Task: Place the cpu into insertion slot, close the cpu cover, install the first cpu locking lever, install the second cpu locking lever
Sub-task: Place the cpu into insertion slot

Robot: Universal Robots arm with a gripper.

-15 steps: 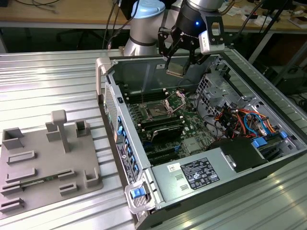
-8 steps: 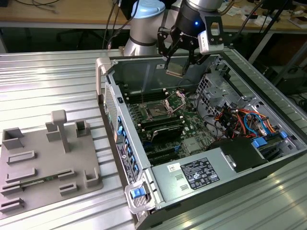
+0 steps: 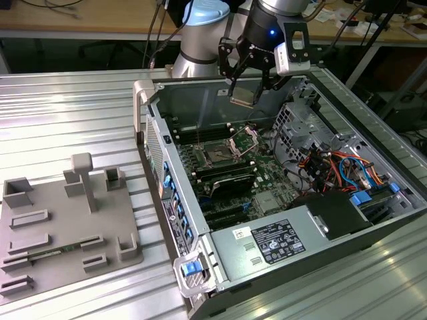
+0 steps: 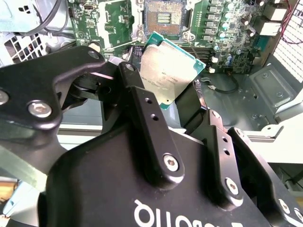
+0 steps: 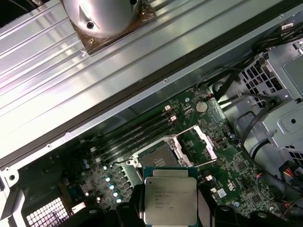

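Ribbed aluminium tabletop (image 3: 67, 113) carries an open computer case (image 3: 175, 220), with a grey moulded fixture tray (image 3: 60, 227) lying on the exterior view's left, apart from the case. At the near end of the case sits the grey power supply box (image 3: 267, 243). Beyond it, on the green motherboard (image 3: 267, 183), are the long black memory slots (image 3: 223, 179). Farther in lies the insertion slot (image 3: 217, 155), uncovered and with nothing in it, and the cpu cover (image 3: 245, 140) stands swung open just beside it on the exterior view's right. Above the far part of the board hangs the gripper (image 3: 245, 93), its fingers (image 4: 142, 109) closed narrowly on two opposite edges of the cpu (image 3: 242, 101). The chip is clear of the board, its metal top facing the camera in both wrist views (image 4: 166, 75) (image 5: 169, 201), with the socket (image 5: 158, 156) below it. Behind the case are the arm's silver base (image 3: 200, 37) and a wooden desk (image 3: 80, 17).
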